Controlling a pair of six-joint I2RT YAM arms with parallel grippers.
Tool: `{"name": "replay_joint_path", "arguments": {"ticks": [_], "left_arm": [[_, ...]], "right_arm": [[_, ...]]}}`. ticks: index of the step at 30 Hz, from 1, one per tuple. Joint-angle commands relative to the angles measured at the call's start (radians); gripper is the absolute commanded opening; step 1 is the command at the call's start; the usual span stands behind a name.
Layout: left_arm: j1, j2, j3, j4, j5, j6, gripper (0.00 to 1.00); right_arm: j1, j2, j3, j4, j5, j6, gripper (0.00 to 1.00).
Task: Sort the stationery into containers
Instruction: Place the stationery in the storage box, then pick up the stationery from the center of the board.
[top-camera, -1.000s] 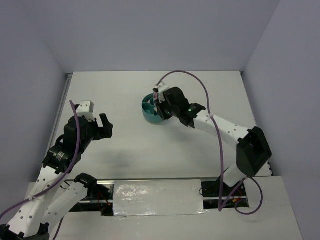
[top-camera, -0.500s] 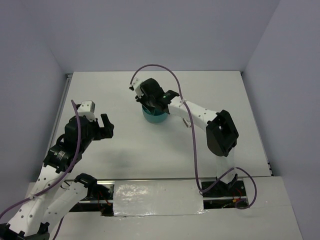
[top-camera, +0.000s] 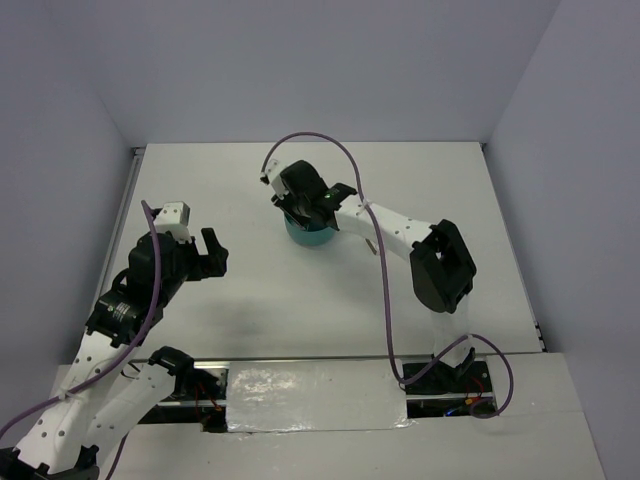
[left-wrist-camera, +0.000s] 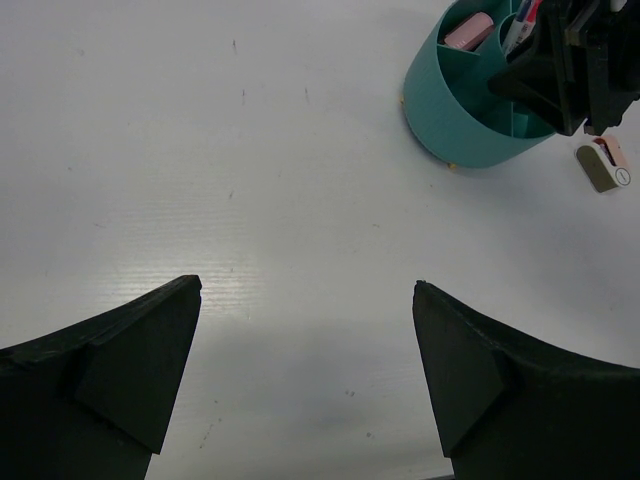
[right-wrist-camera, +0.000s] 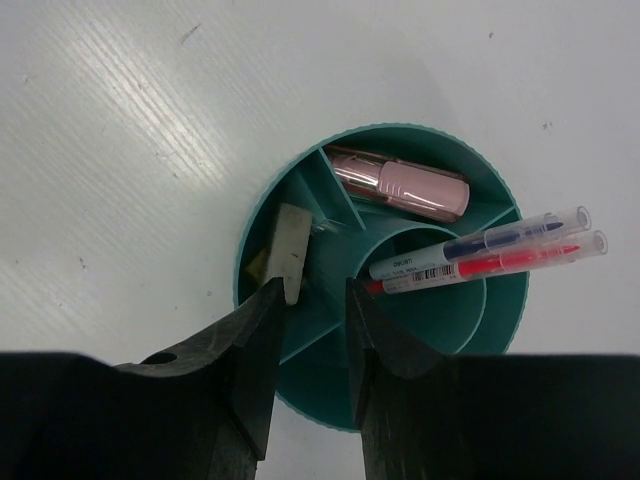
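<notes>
Swung leftward since a second ago, the right claw (right-wrist-camera: 312, 295) hangs over the organiser (right-wrist-camera: 505, 300), jaws narrowly parted and empty. Just ahead of one fingertip, a beige piece (right-wrist-camera: 290, 245) lies in a compartment. Well back, the left claw (left-wrist-camera: 308, 300) gapes wide, empty.

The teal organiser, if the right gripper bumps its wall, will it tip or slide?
Likely slide, not tip: the teal organiser is wider than tall on a smooth table. It looks like thin plastic, so probably light and easily shoved.
</notes>
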Motion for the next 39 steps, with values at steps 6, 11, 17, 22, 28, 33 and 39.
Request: {"name": "replay_joint_path", "arguments": {"ticks": [6, 11, 17, 22, 28, 33, 39], "left_arm": [[0.003, -0.006, 0.019, 0.046, 0.014, 0.012, 0.99], [0.003, -0.006, 0.017, 0.047, 0.015, 0.012, 0.99], [0.003, 0.000, 0.016, 0.050, 0.025, 0.016, 0.99], [0.004, 0.001, 0.017, 0.050, 0.029, 0.015, 0.99], [0.006, -0.005, 0.013, 0.056, 0.037, 0.016, 0.99], [0.006, 0.001, 0.014, 0.052, 0.037, 0.015, 0.99], [0.006, -0.002, 0.011, 0.056, 0.043, 0.016, 0.99]], "right_arm": [[0.009, -0.025, -0.013, 0.022, -0.019, 0.025, 0.40], [0.010, -0.122, -0.054, 0.051, -0.068, 0.069, 0.43], [-0.009, -0.432, -0.328, 0.170, -0.128, 0.207, 0.54], [-0.143, -0.594, -0.483, 0.136, -0.131, 0.354, 0.63], [-0.358, -0.576, -0.571, 0.056, -0.199, 0.393, 0.66], [-0.378, -0.449, -0.511, -0.064, -0.067, 0.373, 0.69], [-0.407, -0.275, -0.467, -0.087, -0.060, 0.350, 0.70]]}}
